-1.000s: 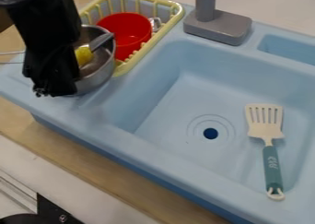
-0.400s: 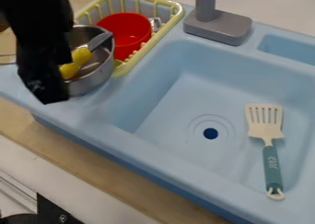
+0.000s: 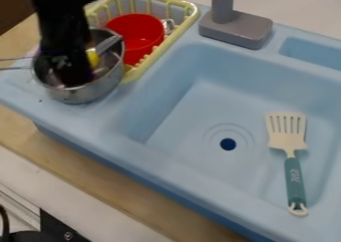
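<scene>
the end effector (image 3: 76, 79) hangs down inside the metal pot (image 3: 85, 93), near the yellow-and-grey utensil (image 3: 108, 44); i cannot tell if it is clenched or released. work in there probably wants small, straight moves, clear of the pot's wall. the pot sits on the blue sink's ledge (image 3: 27, 94), beside the yellow rack (image 3: 157, 53), over a wooden table (image 3: 100, 175).

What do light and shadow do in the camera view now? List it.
Camera view: soft shading inside the light-blue plastic sink; pale glints on the round silvery metal pot; the black gripper, over the pot, too dark to show detail.
</scene>
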